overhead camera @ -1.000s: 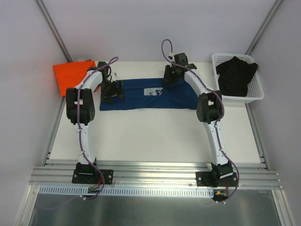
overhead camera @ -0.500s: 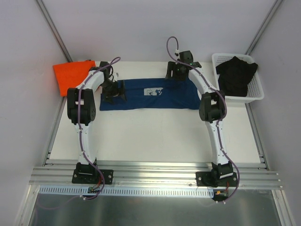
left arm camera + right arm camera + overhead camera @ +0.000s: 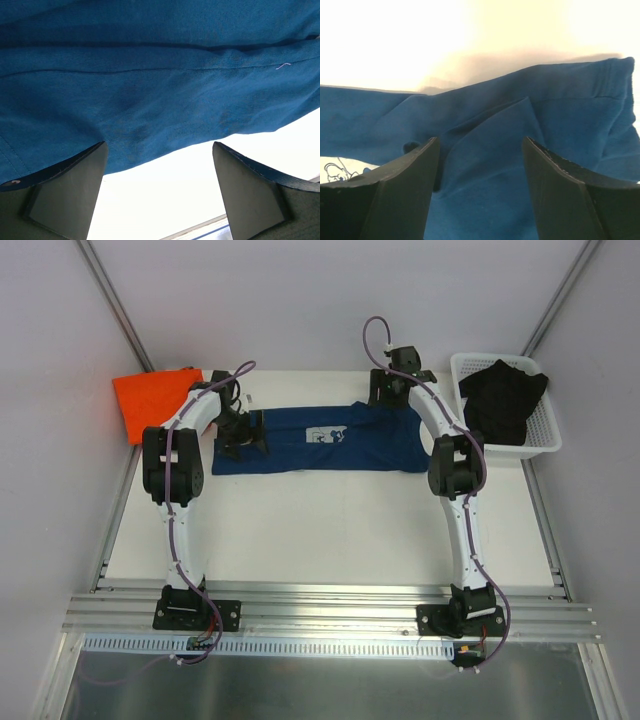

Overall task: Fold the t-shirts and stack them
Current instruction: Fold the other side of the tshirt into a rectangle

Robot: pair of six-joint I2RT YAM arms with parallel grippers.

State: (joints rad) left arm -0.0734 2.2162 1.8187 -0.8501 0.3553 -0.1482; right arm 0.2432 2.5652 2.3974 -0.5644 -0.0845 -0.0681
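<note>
The navy t-shirt point(image 3: 320, 440) lies folded into a long strip across the middle of the table, its pale print point(image 3: 327, 434) facing up. The orange t-shirt point(image 3: 150, 400) lies folded at the far left corner. My left gripper point(image 3: 247, 435) is low at the strip's left end. It is open, with navy cloth point(image 3: 150, 90) just past its fingertips and bare table between its fingers point(image 3: 75, 185). My right gripper point(image 3: 388, 392) hovers open over the strip's far right edge. A rumpled fold of cloth point(image 3: 490, 150) lies under it, with nothing between the jaws.
A white basket point(image 3: 553, 430) holding a black garment point(image 3: 505, 400) stands at the table's far right. Grey walls enclose the back and sides. An aluminium rail point(image 3: 330, 615) with both arm bases runs along the near edge.
My right gripper has opened, let go of the navy shirt's far edge and shifted right and back. The cloth there now lies slightly bunched. The left arm has hardly moved.
</note>
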